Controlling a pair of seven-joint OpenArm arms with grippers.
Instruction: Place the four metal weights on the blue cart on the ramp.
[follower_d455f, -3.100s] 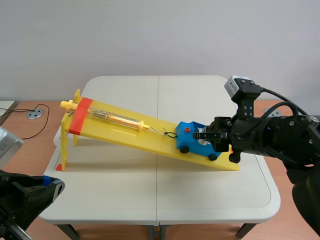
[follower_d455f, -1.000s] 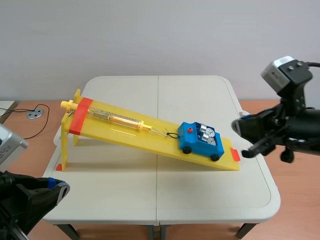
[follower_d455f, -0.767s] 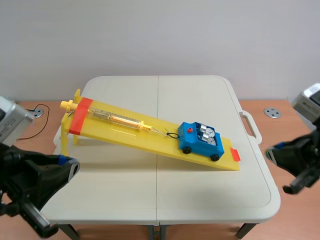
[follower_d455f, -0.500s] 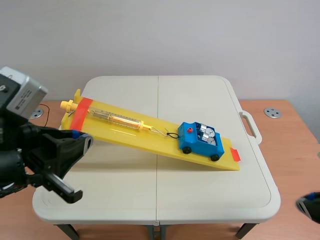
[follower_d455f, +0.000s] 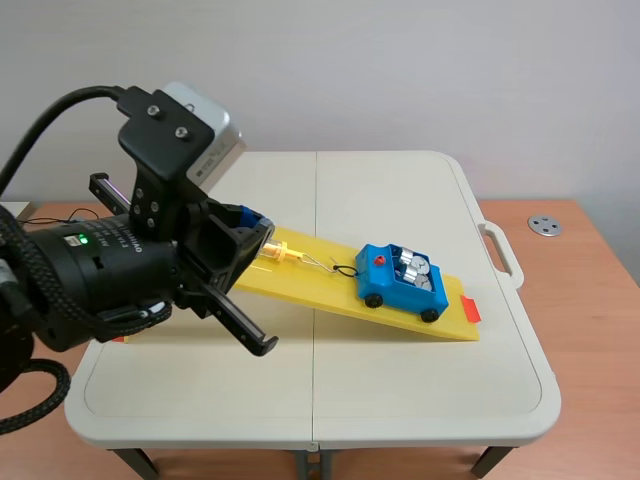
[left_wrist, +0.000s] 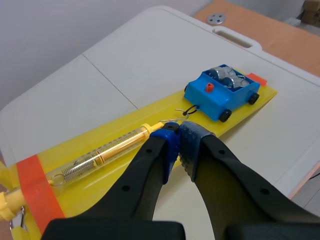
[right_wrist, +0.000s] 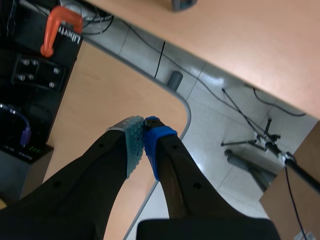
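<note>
The blue cart (follower_d455f: 401, 281) stands low on the yellow ramp (follower_d455f: 330, 297), a thin hook joining it to the spring scale (left_wrist: 102, 154). Several silvery metal weights (follower_d455f: 415, 268) sit in its open bed, also seen as weights (left_wrist: 227, 78) in the cart (left_wrist: 220, 93) from the left wrist view. My left arm (follower_d455f: 130, 270) stands raised over the ramp's upper half and hides it. Its gripper (left_wrist: 178, 138) is shut on nothing, above the scale's lower end and short of the cart. My right gripper (right_wrist: 144, 138) is shut on nothing, off the table over a wooden surface and floor.
The white folding table (follower_d455f: 400, 390) has a carry handle (follower_d455f: 500, 250) at its right edge. A round metal disc (follower_d455f: 546, 225) lies on the wooden desk beyond. Cables and a stand (right_wrist: 260, 142) lie on the floor under the right gripper.
The right arm left the cart and drew back off the table, out of the scene view. The left arm rose from the lower left and came over the ramp's upper part.
</note>
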